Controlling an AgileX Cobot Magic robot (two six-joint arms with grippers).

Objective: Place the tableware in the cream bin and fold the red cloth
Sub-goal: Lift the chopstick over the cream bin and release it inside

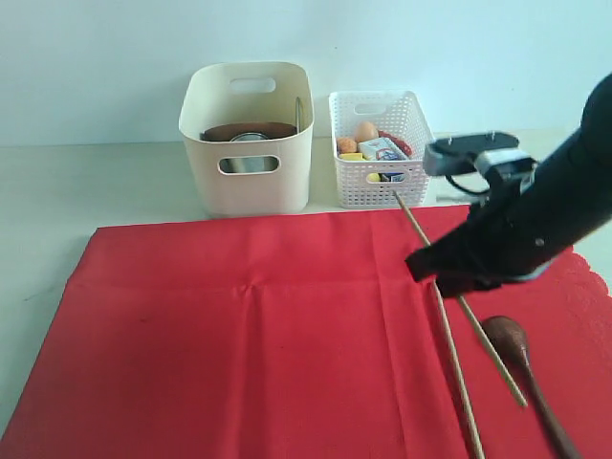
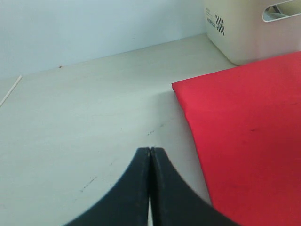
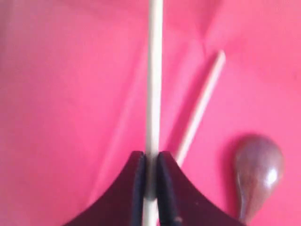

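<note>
**Right claw clamped on one chopstick; left claw closed and empty**

Surface: a pale, off-white table (image 1: 57, 191) with faint scuffs, backed by a plain light wall (image 1: 96, 57). The red cloth (image 1: 239, 335) lies spread flat over most of the near table, crease lines showing. Its scalloped edge is at the right.

Containers: the cream bin (image 1: 247, 182) stands on bare table just behind the cloth's far edge. It holds a brown plate (image 1: 247, 131), and a steel cup (image 1: 249, 164) shows through the handle cut-out. The white lattice basket (image 1: 381, 177) stands just beside it on the right, with an egg (image 1: 366, 130) and other food packs inside.

Right gripper (image 3: 151, 157): the jaws are pinched on a wooden chopstick (image 3: 154, 70), which runs out straight ahead of the fingertips over the cloth. The second chopstick (image 3: 200, 108) lies on the cloth close by at an angle, apart from the jaws. The dark wooden spoon (image 1: 507, 337) rests on the cloth near the right edge, untouched. From the exterior view I cannot tell which stick is the gripped one.

Left gripper (image 2: 150, 150): the fingers are pressed together with nothing between them. It sits over bare table just beside the cloth's left far corner — out of the exterior view.
</note>
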